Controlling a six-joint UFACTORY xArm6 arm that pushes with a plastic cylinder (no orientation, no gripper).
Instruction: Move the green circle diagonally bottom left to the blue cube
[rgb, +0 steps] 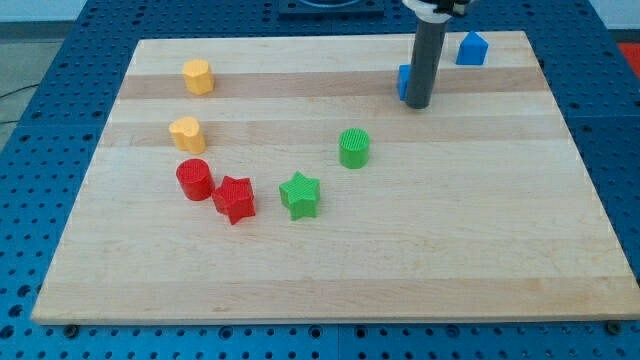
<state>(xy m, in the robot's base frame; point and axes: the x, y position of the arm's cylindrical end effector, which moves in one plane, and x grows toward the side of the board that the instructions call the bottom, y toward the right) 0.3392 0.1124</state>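
The arm's straight dark rod comes down from the view's top, and my tip (417, 104) rests on the pale wooden board (330, 270) near its upper right part. There are no jaws to spread or press together; the rod simply ends in a blunt point and pinches nothing. Just behind the rod, on its left side in the view, sits a blue plastic cube (404, 82), mostly hidden by the rod, so whether the tip actually touches it cannot be told for sure. A second blue plastic block (472, 48), with a peaked top (rather like a small house), stands further toward the view's upper right corner, apart from the rod.

The green ribbed plastic circle (354, 148) stands upright near the board's middle, below and to the view's left of the tip, well apart from it and from the blue cube. Below and left of it lies a green plastic star (300, 195). Further left, a red plastic star (235, 199) touches or nearly touches a red plastic cylinder (194, 179). Above those are two yellow plastic blocks: a heart-like one (186, 133) and a hexagonal one (198, 76) nearer the view's top.
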